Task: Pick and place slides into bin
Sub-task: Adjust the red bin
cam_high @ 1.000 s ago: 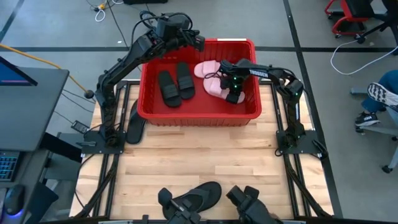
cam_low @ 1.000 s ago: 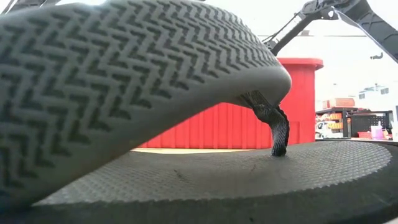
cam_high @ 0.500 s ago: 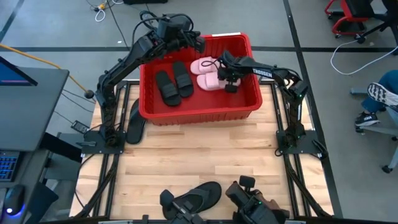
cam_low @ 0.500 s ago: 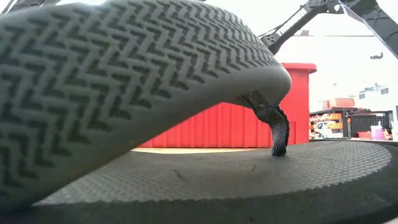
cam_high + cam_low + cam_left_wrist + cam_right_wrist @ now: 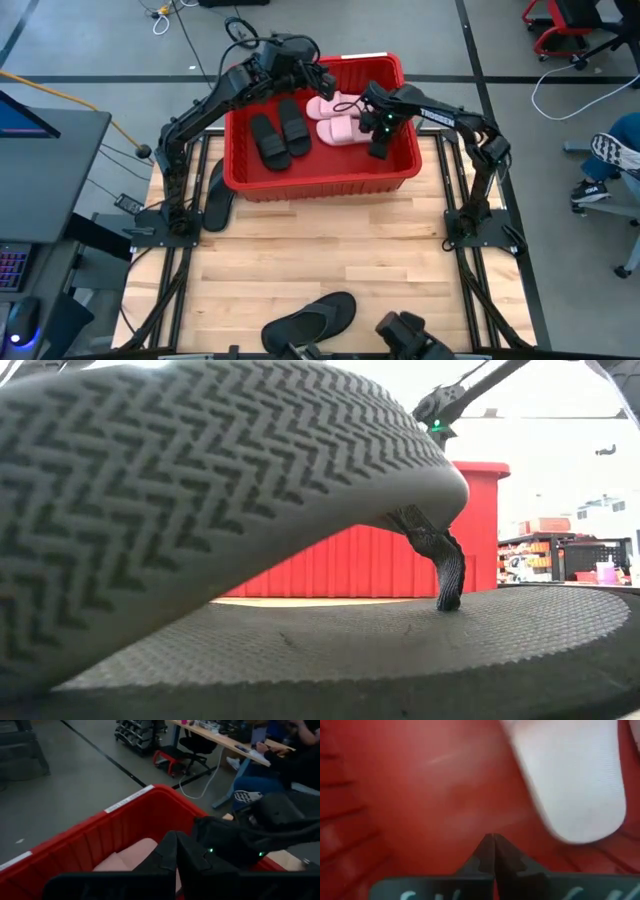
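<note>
Right end effector (image 5: 378,150) now clear of the pink slides (image 5: 335,118). A sec ago sat right on the nearer pink one, w/ that slide skewed toward the right wall. Half a sec ago already backing off, pink pair lying side by side. Now hangs over bare red floor in the bin's right part, just beside the pair and touching neither. Fingers pressed together, nothing between them; the right wrist view confirms, w/ only red floor and one pale slide beyond the tips.

Bin (image 5: 320,187) also nudged a bit to the left vs. a sec ago, prob. dragged during the drop.

Left end effector (image 5: 322,80) about where it was, at the bin's far rim above the pink pair. Fingers look pressed together, empty.

Means for the task: pink pair delivered, black slides (image 5: 281,136) also inside, left half of the bin. Not finished though. Black flip-flop (image 5: 312,318) lies on the surface (image 5: 330,250) at its near edge, well apart from the bin. Another black sandal (image 5: 217,196) lies just outside the bin's left wall, by the left arm's base. Next step likely a reach for one of these two.
</note>
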Robot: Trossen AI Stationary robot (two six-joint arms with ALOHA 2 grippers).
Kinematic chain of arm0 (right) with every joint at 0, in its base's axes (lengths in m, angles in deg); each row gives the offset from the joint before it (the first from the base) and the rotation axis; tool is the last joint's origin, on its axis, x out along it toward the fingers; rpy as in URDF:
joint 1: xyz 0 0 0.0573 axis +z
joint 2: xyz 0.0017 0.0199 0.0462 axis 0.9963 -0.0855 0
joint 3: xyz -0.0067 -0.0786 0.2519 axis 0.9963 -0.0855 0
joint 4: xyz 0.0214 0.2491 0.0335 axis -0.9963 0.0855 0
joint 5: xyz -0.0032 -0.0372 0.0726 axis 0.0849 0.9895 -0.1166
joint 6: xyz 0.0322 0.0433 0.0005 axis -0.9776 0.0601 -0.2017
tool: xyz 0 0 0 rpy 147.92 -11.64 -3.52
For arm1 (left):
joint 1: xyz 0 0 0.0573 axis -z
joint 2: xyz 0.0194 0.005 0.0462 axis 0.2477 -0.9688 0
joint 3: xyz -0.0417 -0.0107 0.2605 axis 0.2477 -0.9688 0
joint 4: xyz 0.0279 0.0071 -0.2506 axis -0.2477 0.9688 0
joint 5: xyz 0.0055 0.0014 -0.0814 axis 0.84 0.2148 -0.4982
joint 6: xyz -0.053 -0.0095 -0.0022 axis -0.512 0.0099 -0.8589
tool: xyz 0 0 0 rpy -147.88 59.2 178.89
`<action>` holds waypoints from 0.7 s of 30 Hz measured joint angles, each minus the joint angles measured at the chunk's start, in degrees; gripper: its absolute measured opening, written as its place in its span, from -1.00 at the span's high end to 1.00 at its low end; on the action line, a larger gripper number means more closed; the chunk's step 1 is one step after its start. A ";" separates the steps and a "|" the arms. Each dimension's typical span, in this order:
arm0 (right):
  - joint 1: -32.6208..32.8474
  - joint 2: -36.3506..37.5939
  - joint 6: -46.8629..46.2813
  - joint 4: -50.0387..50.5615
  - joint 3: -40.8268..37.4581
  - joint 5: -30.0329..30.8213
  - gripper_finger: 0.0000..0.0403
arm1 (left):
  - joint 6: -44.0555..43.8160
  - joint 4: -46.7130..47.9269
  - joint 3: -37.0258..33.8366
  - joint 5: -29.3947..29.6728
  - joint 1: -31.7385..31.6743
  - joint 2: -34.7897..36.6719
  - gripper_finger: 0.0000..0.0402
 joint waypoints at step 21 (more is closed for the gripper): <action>16.86 10.13 -11.58 8.77 -0.48 -9.41 1.00 | -0.04 -0.10 0.00 0.03 6.92 0.00 0.95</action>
